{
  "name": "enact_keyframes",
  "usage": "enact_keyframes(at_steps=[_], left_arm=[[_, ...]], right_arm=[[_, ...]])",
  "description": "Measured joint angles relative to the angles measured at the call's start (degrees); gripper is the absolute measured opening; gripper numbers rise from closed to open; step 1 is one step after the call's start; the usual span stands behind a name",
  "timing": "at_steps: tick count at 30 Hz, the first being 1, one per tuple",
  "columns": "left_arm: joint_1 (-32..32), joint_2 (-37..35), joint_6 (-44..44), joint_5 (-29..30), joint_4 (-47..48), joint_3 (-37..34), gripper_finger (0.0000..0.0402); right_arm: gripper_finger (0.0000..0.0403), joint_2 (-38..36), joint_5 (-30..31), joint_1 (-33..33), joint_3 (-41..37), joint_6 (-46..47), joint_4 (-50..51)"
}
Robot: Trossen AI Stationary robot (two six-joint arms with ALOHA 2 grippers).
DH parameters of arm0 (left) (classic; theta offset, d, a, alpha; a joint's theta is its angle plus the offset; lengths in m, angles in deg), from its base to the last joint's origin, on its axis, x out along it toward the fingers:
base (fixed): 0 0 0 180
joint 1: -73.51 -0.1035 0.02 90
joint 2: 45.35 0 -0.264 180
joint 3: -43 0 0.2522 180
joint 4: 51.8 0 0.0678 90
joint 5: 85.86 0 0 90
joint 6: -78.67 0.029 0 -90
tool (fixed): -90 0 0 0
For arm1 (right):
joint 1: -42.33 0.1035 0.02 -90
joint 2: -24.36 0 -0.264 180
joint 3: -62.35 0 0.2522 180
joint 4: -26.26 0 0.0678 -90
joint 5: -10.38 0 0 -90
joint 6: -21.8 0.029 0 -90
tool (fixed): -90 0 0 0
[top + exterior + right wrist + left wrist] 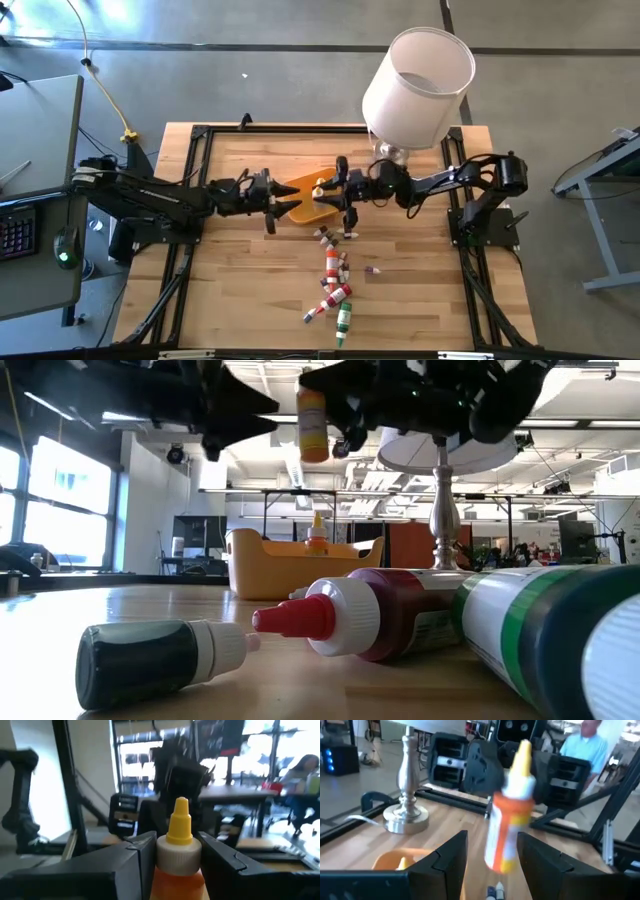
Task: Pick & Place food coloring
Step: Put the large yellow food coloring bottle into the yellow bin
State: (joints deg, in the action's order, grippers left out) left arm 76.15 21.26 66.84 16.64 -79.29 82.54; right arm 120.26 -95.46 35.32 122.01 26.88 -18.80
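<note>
We see the right gripper [172, 855] clamping the orange yellow-capped bottle [179, 857] upright above the orange tray [303, 190], facing the open-fingered left gripper [490, 857].

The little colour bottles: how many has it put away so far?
One bottle already stands in the orange tray. The right gripper holds an orange bottle above the tray; the left gripper moves in towards it, open. About ten bottles lie on the table.

Our right end effector [335, 190] hangs raised near the tabletop's centre, fingers [220, 857] clamped on a yellow-capped bottle [178, 857]. Our left end effector [283, 196], at its nine o'clock, faces it, fingers spread.
</note>
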Motion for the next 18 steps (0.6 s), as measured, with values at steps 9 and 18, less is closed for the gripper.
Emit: enact_keyframes(at_steps=[9,18], left_arm=[[0.0,3.8,6.1,-4.9,9.8,9.8,0.0176],[0.0,3.8,6.5,-6.8,12.0,11.1,0.0214]], right_arm=[[0.0123,-0.1,2.7,2.7,5.0,-5.0,9.5],[0.0123,0.0,3.9,2.7,5.2,-5.2,10.3]])
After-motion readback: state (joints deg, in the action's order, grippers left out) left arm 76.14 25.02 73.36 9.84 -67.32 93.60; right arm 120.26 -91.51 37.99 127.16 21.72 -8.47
